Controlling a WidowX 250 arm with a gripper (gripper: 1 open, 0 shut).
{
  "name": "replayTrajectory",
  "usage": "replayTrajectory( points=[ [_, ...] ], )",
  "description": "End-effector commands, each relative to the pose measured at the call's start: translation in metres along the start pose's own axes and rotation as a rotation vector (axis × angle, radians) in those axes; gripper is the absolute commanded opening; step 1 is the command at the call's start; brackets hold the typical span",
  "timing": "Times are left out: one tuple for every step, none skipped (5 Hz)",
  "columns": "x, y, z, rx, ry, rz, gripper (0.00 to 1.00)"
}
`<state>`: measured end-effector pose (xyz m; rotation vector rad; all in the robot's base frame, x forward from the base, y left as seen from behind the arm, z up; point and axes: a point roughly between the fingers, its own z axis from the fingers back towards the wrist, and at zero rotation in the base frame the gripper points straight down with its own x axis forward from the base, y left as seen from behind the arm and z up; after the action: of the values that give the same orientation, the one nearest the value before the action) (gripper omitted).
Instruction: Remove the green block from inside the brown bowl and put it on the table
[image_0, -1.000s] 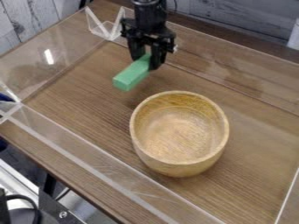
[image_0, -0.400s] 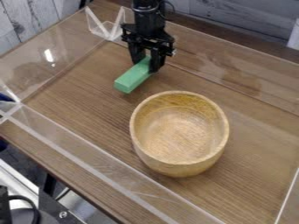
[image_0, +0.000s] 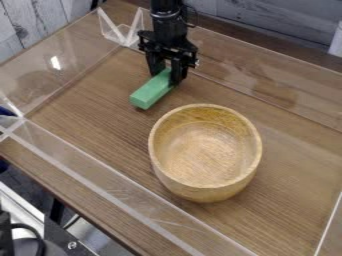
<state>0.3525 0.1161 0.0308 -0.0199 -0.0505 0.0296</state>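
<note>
End effector (image_0: 162, 70), seemingly gripping green block (image_0: 150, 91).

One green block (image_0: 151, 91), one brown bowl (image_0: 205, 152), one robot arm (image_0: 168, 22), one tabletop (image_0: 80, 100)

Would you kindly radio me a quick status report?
Pincer shut on green block. Block outside bowl, beside it. Nothing seen in the way.

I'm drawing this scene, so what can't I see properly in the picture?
In the camera view:
- The far end of the green block: hidden behind the gripper's fingers.
- The outside of the brown bowl's far wall: hidden by its own rim.
- The black cable at lower left: cut off by the edge.
</note>
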Motion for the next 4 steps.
replayTrajectory(
  points=[
    [0.0141, 0.0101, 0.0192, 0.024, -0.074, 0.009, 0.0],
    [0.0143, 0.0113, 0.0173, 0.023, -0.074, 0.011, 0.0],
    [0.0143, 0.0126, 0.0157, 0.022, -0.073, 0.014, 0.0],
    [0.0142, 0.0136, 0.0142, 0.02, -0.073, 0.016, 0.0]
  ],
)
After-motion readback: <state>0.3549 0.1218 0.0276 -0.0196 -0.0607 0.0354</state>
